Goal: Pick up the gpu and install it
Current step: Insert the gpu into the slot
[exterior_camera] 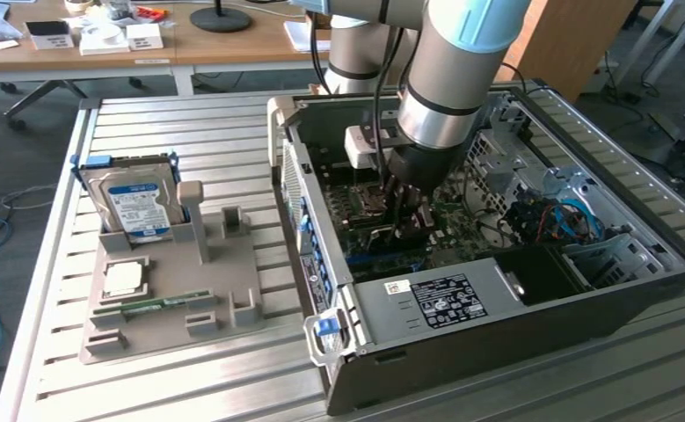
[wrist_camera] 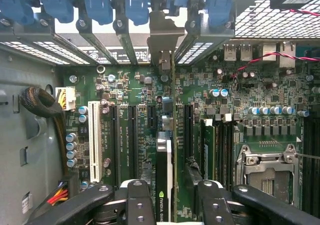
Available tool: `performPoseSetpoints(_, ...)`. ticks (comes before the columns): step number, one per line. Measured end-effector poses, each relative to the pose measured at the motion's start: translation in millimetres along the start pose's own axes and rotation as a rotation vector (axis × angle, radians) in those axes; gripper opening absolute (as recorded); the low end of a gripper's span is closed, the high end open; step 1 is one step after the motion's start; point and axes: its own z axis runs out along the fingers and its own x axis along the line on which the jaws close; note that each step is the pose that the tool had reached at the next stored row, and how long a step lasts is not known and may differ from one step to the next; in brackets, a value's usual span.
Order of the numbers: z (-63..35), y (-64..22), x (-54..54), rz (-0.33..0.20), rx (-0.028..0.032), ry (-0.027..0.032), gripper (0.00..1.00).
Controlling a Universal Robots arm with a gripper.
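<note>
Black-faced, the gpu (wrist_camera: 164, 185) stands edge-on between your gripper's (wrist_camera: 167, 197) part-open fingers (wrist_camera: 137, 200), not yet clamped, silver bracket (wrist_camera: 164, 40) towards the case's rear slots.

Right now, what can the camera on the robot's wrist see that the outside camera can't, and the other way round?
Wrist view alone: the gpu edge-on between the gripper fingers, standing in line with a motherboard slot, its metal bracket up at the rear case openings, plus the white slot and blue clips.

Exterior view alone: the grey parts tray beside the case, holding the hard drive and memory stick.

Both: the green motherboard inside the open computer case, with the arm reaching in.
</note>
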Motion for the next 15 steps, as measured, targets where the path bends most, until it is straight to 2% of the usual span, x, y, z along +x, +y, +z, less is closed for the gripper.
performPoseSetpoints(4, 0.0, 0.0, 0.0, 0.0, 0.0, 0.0, 0.38)
performPoseSetpoints(6, 0.0, 0.0, 0.0, 0.0, 0.0, 0.0002, 0.26)
performPoseSetpoints(15, 0.0, 0.0, 0.0, 0.0, 0.0, 0.0, 0.26)
